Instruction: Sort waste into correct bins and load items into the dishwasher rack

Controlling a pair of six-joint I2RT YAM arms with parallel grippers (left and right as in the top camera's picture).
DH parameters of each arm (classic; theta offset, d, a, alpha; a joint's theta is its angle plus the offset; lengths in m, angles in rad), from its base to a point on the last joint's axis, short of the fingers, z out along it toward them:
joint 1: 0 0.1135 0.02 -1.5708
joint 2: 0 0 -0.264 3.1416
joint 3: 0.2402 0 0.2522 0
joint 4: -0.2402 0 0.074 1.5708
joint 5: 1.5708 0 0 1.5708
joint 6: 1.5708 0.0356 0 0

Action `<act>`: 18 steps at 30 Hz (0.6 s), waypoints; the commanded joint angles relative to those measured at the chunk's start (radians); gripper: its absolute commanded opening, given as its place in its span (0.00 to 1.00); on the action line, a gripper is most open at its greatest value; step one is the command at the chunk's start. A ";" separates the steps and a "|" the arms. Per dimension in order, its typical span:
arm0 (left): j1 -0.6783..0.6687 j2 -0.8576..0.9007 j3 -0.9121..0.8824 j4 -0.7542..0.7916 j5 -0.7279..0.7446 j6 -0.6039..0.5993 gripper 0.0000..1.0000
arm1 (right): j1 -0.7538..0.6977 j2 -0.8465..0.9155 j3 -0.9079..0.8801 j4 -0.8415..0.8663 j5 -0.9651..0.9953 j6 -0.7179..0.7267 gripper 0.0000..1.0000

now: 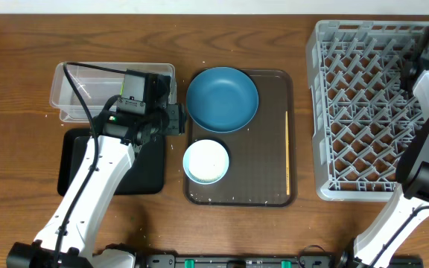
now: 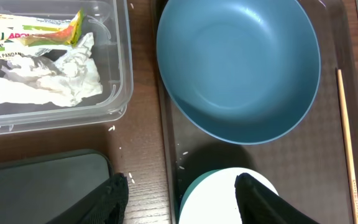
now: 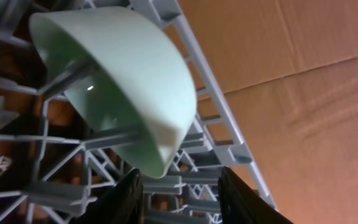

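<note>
The dishwasher rack [image 1: 363, 112] is standing at the table's right side, and the brown tray [image 1: 259, 171] is lying in the middle. At the left, the clear tub [image 1: 80, 71] and the black tray [image 1: 151, 175] are serving as bins; the black tray is showing nothing on its visible part. The dark blue bowl [image 1: 222, 98] is waiting on the brown tray. The mint-green bowl [image 3: 123, 81] is resting tilted on the rack's pegs, and the right gripper [image 3: 182, 199] is hanging just beside it, jaws partly apart and gripping nothing. The white bowl [image 1: 205, 161] is sitting on the brown tray under the left gripper [image 2: 182, 208], whose jaws are standing half open and empty. A chopstick [image 1: 287, 152] is lying along the tray's right edge. The snack wrapper [image 2: 36, 31] and paper scraps [image 2: 48, 81] are lying in the tub. A few grains [image 2: 112, 129] are lying loose. The pink cup is not showing. Judgement: waste mostly sorted, loading barely begun.
</note>
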 commanded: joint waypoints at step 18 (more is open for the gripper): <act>0.002 0.008 0.010 0.000 -0.006 -0.004 0.63 | 0.112 -0.332 -0.003 -0.282 -1.164 0.178 0.67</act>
